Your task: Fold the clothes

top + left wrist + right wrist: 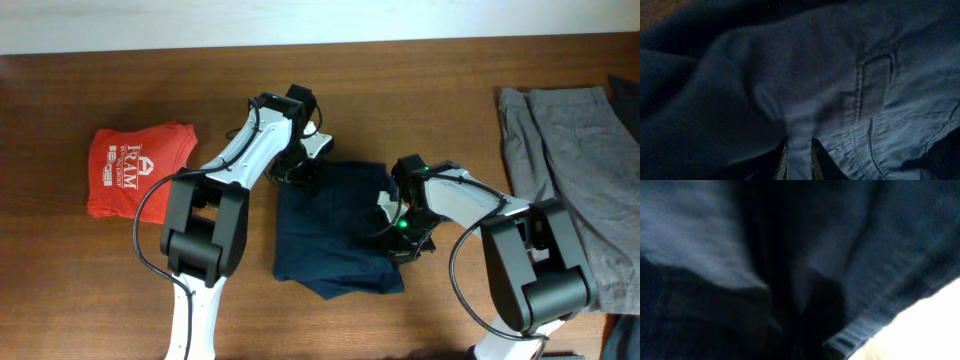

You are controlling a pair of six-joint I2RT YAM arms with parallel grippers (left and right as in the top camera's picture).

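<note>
The only writing is sitting on the red T-shirt (138,170), lying folded at the left of the wooden table (60,290). It is carrying a white print with large letters that look like "RAM"; the smaller line under them is too small to read.

The navy garment (335,230) is lying partly folded at mid-table, between the two arms. A belt loop (876,75) and stitched seams are showing in the left wrist view, with no label on them.

The left gripper (300,172) is reaching down at the garment's upper left corner. In its own camera a ridge of navy cloth is running between its fingers (782,166), which are pinching it.

The right gripper (405,238) is sitting at the garment's right edge. Its camera is showing mostly dark, blurred cloth, and its jaws are shut.

Gray garments (580,170) are lying spread along the table's right side, well apart from the navy one.
</note>
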